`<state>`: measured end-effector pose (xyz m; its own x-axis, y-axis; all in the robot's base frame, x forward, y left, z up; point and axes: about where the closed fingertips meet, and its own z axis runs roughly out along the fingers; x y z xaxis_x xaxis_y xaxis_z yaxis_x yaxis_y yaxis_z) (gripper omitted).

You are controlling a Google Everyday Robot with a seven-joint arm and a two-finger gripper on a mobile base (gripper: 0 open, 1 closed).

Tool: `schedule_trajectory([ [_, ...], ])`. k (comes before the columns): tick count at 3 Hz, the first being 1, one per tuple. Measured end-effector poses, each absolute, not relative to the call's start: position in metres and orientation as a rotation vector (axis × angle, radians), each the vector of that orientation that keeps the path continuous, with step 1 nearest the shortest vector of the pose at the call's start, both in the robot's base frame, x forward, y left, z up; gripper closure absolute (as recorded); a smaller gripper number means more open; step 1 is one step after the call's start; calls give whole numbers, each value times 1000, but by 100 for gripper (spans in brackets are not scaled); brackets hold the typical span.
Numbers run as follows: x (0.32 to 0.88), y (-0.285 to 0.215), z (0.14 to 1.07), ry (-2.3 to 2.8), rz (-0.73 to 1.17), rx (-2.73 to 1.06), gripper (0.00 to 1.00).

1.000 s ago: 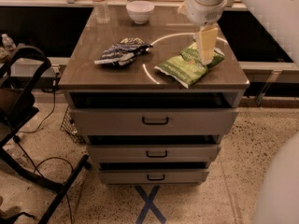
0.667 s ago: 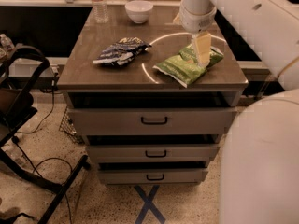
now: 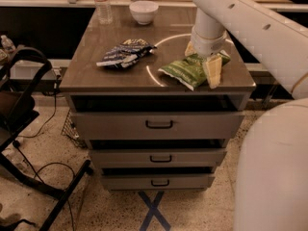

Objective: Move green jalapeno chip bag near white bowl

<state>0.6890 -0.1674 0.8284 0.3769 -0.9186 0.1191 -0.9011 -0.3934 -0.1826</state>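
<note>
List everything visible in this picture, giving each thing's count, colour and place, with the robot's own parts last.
green jalapeno chip bag: one, bright green, front right of the tabletop
white bowl: one, white, back of the tabletop
blue-and-white chip bag: one, dark blue and white, left of the green bag
water bottle: one, clear, left of the bowl
drawer cabinet: one, grey-brown, three drawers, centre
tape cross: one, blue, floor before the cabinet
arm: one, white, from upper right
gripper: one, cream, at the green bag
</note>
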Motion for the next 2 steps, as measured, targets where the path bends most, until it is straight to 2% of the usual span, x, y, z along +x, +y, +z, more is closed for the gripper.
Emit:
schedule_trajectory([
  [2, 694, -166, 832, 1675, -321, -2524, 72],
])
